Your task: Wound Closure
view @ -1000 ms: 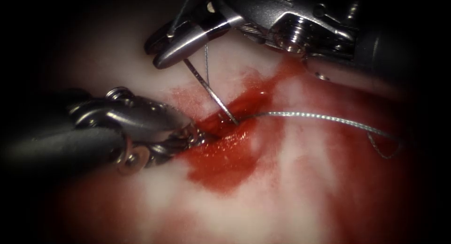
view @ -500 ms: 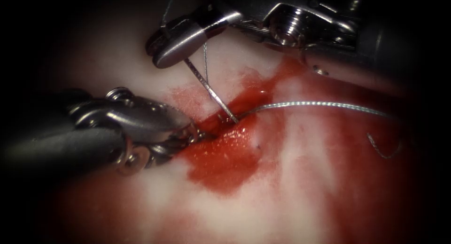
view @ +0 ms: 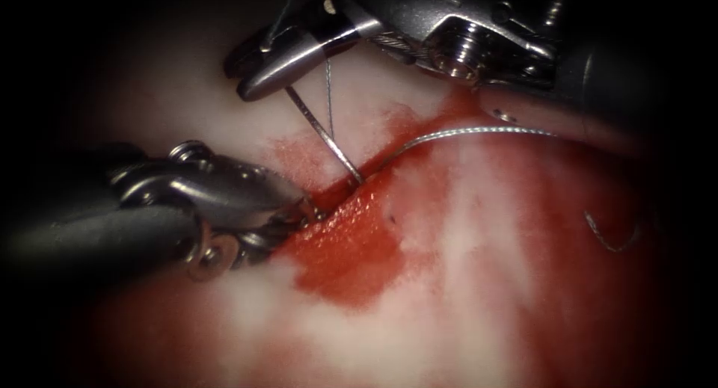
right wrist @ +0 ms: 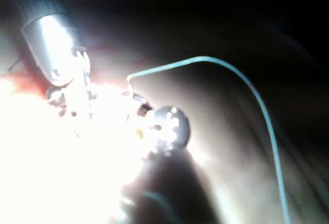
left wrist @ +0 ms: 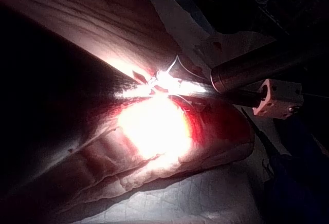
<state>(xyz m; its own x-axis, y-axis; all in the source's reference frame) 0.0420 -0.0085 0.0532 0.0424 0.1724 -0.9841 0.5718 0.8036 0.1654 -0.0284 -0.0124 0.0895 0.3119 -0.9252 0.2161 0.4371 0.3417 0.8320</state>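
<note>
1. The left claw (view: 305, 212) had its tip sunk at the cut (view: 340, 194), so whether its jaws stood apart or together could not be told, nor whether it held anything.
2. The needle (view: 323, 136), a thin steel curve, had its upper end clamped in the right claw (view: 250, 85); its lower end vanished into the cut, in the tissue (view: 464, 298).
3. The thread (view: 479, 131), pale and twisted, left the cut toward 2 o'clock and faded into the dark edge; a loose loop lay at 3 o'clock.
4. Glossy red fluid (view: 348, 261) pooled at 6 o'clock of the cut.
5. The needle ran from the right claw toward 5 o'clock, just beside the left claw's tip.
6. In the right wrist view, glare washed out the jaws; the thread (right wrist: 241, 77) arched clear.
</note>
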